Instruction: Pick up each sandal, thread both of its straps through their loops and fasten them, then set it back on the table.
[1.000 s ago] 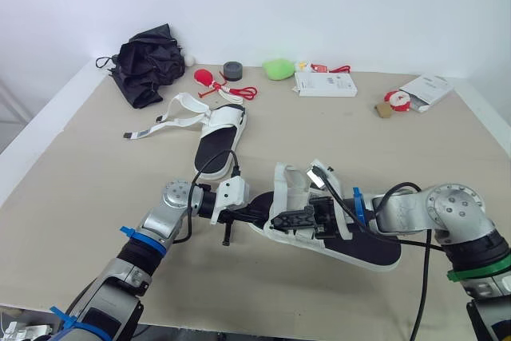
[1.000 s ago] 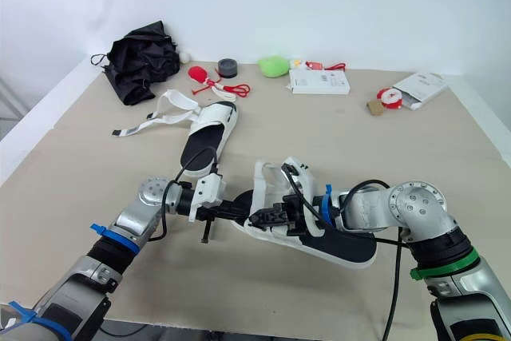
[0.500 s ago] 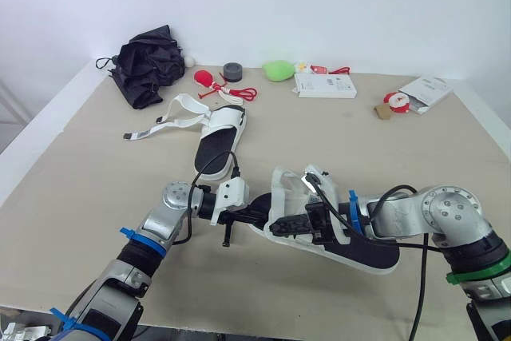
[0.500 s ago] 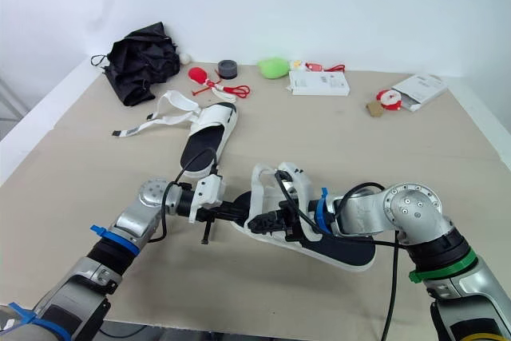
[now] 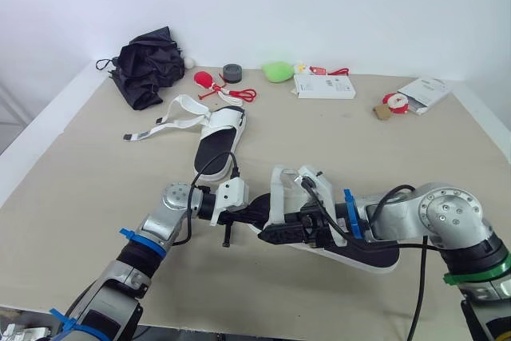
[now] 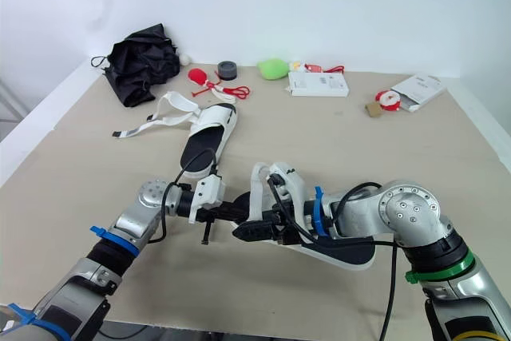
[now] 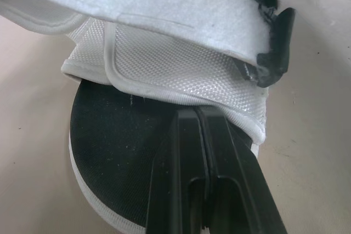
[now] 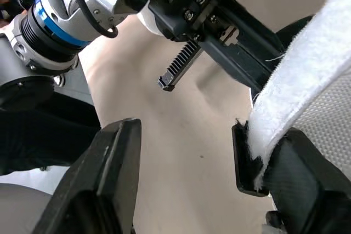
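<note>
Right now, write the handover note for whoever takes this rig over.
Left claw: shut, tips on the near sandal's black insole, beneath a white strap.
Right claw: open, that strap draped over one finger.
Far sandal: flat on the table, straps loose and spread out.
Done: nothing clearly finished.
Left: thread and fasten the near sandal's straps, set it down, then do the far sandal.

No legible text, print on the white box [image 5: 325,85] too small to read
</note>
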